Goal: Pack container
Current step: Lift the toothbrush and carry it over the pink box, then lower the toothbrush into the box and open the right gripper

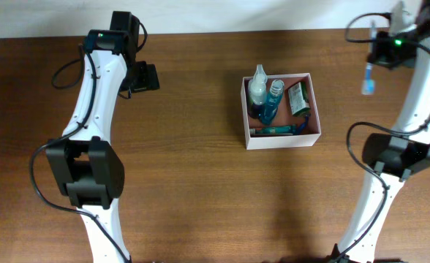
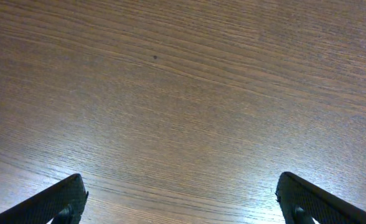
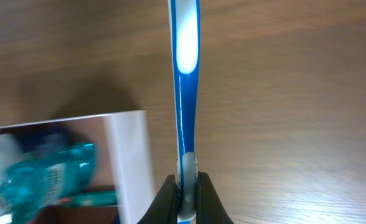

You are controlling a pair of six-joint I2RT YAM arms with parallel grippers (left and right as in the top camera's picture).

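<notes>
Toothbrush (image 3: 184, 93), pinched by its blue-and-white handle in the right gripper (image 3: 184, 190), hangs over the table (image 1: 200, 183) just right of the container (image 1: 282, 141). It is likely staged to join the bottles (image 1: 262, 95) and green packet (image 1: 298, 98) inside. The left gripper (image 2: 180, 190) gapes wide and empty, apparently parked out of the way. The brush's far end runs off the wrist view, and the container there is blurred and cropped.

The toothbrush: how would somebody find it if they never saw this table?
Find the brown wooden table, then the square white-walled container on it. To the container's right, the right gripper pinches a thin blue-and-white toothbrush over the wood. It's the only toiletry outside the container.
</notes>
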